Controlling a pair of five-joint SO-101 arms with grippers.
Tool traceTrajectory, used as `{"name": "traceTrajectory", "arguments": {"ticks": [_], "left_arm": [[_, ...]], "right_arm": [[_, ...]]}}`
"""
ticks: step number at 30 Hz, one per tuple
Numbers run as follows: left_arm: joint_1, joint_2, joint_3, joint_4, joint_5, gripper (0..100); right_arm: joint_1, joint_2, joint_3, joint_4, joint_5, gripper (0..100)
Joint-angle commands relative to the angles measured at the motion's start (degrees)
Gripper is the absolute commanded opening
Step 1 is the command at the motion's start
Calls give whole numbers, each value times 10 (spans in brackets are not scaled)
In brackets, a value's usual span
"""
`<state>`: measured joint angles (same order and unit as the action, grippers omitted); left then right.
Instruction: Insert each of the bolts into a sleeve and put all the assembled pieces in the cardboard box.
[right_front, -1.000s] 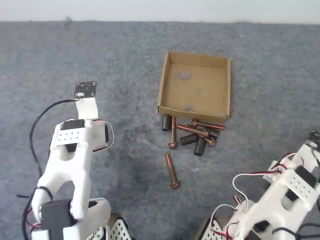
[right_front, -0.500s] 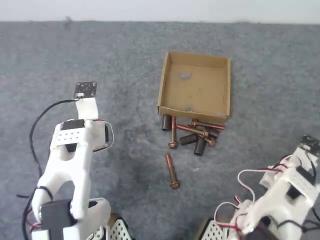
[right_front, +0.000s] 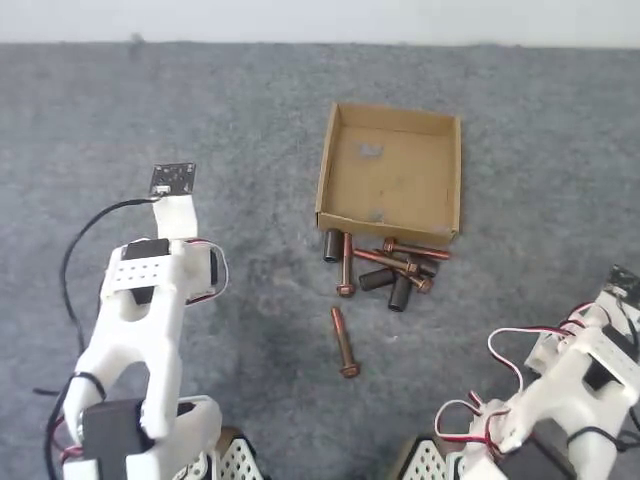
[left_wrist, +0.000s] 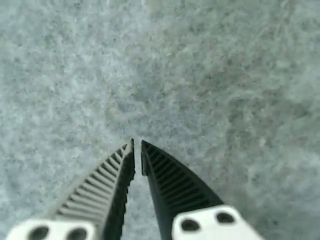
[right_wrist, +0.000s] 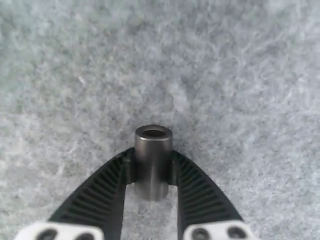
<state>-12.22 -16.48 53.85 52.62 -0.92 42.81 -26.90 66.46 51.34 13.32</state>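
Dark metal sleeve (right_wrist: 153, 165) clamped between the right jaws, bore end showing, above the grey desk (right_front: 250, 120). Left jaws nearly closed, only a sliver of gap, gripping nothing. Loose bolts and sleeves (right_front: 385, 265) heaped just below the cardboard box (right_front: 325, 170) at centre frame; one bolt (right_front: 343, 342) lies apart, lower.

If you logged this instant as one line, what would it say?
right end effector: shut on sleeve | left end effector: shut, empty | cardboard box: empty | bolts: loose beside box
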Motion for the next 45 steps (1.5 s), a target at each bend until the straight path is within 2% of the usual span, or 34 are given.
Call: {"name": "traceTrajectory", "arguments": {"ticks": [1,8,12,14,18,22,25,28,33,40,45], "left_arm": [[32,-8,-40,31,-99,19],[178,-8,-75,112,-313,19],[249,-7,-55,131,-472,19],[285,-7,-43,130,-519,21],[366,-7,-39,141,-523,34],[444,-7,-51,200,-527,139],[492,-7,-60,241,-567,131],[527,-7,-78,241,-567,114],[546,-4,-105,225,-566,114],[546,-2,-78,156,-565,112],[546,-2,-75,154,-565,116]], "right_arm": [[3,7,-18,0,13,17],[3,7,-18,0,13,17],[2,7,-19,-1,13,19],[1,7,-19,-1,13,20],[0,7,-19,-2,13,20],[0,7,-19,-2,14,20],[0,7,-19,-2,14,20],[0,7,-19,-2,33,18],[0,7,-19,-2,40,17],[0,7,-19,-1,40,17],[0,7,-19,-1,41,17]]}}
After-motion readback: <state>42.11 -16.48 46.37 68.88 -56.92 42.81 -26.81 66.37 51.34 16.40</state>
